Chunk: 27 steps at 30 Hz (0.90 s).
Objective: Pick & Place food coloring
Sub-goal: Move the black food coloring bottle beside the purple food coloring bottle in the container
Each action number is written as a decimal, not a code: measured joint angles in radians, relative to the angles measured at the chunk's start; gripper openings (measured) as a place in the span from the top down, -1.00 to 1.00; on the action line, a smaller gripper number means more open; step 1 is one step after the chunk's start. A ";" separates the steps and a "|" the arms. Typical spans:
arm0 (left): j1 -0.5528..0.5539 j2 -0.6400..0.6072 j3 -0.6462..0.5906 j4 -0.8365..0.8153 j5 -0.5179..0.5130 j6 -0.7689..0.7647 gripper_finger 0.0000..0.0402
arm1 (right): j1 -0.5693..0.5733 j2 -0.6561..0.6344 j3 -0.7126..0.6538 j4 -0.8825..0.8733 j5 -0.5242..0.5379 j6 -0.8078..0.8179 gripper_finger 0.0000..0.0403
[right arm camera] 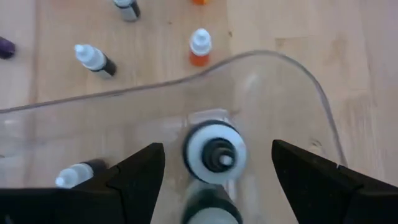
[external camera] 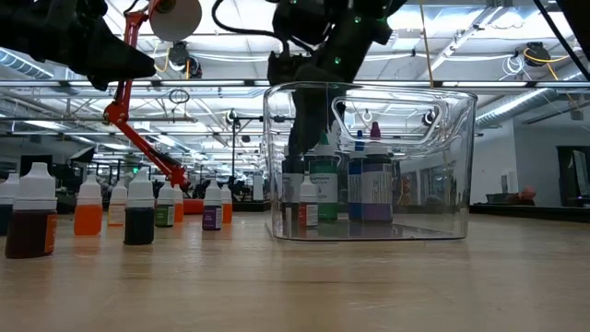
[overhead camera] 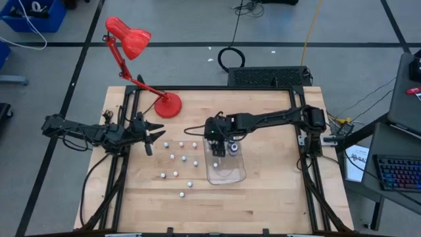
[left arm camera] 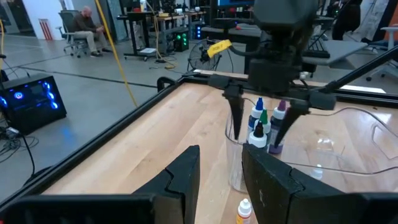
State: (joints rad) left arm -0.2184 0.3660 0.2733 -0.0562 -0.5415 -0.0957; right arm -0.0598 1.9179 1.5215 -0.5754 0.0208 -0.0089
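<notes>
The food coloring is split in two groups. Several small bottles (overhead camera: pixel 183 158) stand upright on the wooden table left of a clear plastic tray (overhead camera: pixel 238 172), and a few bigger ones with blue (left arm camera: pixel 258 106), green (left arm camera: pixel 264 117) and purple tops stand inside it. My right gripper (right arm camera: pixel 216 148) is open and reaches down into the tray's far end. Its fingers stand on either side of a white-capped bottle (right arm camera: pixel 214 152) with a gap to each. My left gripper (overhead camera: pixel 158 136) hovers at the table's left side, slightly open and empty, pointing toward the tray.
A red desk lamp (overhead camera: pixel 131 39) stands with its base (overhead camera: pixel 168 105) at the table's far left. The black frame rails run along the table's edges. Bare wood lies in front of the tray and to its right. A person sits far off in the room beyond.
</notes>
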 joint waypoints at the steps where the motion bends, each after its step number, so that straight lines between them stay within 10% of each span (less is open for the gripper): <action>1: 0.000 0.000 0.000 0.000 0.000 0.000 0.38 | 0.000 -0.001 -0.005 0.011 0.000 -0.002 -0.40; 12: 0.000 0.000 0.000 0.000 0.000 0.001 0.38 | 0.000 -0.002 -0.021 0.041 0.000 -0.002 -0.21; 21: 0.000 0.000 0.000 0.000 0.000 0.003 0.38 | 0.000 -0.002 -0.021 0.047 0.000 -0.021 0.48; 27: 0.000 0.000 0.001 0.000 0.000 0.004 0.38 | 0.007 -0.027 -0.010 0.055 0.003 -0.058 0.48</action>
State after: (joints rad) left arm -0.2184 0.3663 0.2741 -0.0559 -0.5415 -0.0915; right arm -0.0532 1.8908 1.5115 -0.5206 0.0236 -0.0669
